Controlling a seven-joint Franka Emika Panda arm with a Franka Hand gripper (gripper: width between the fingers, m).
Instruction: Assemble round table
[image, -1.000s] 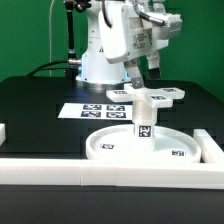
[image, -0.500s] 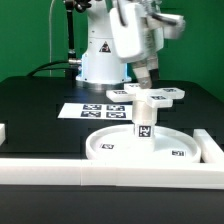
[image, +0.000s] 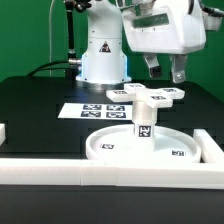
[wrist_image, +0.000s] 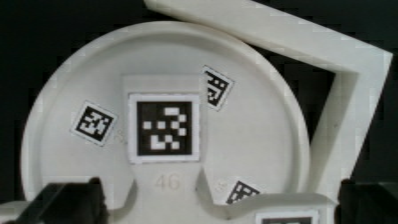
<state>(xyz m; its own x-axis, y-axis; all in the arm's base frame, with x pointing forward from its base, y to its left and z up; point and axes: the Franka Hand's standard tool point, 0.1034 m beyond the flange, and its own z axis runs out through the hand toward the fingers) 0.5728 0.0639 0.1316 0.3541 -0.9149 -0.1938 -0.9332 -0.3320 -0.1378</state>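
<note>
Gripper open, empty, has swung up & to exterior view's right, off post.

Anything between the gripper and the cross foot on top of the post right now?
Nothing visible. The gripper hangs in open air above and toward the exterior view's right of the cross foot, which sits on the post standing in the round disc. The gap between them looks clear.

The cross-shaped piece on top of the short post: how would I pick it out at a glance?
Start at the large round disc near the front rail. A short post stands at its centre, and the cross-shaped foot sits on top. Unlike the flat marker board beside it, it is raised, with squared arms.
</note>
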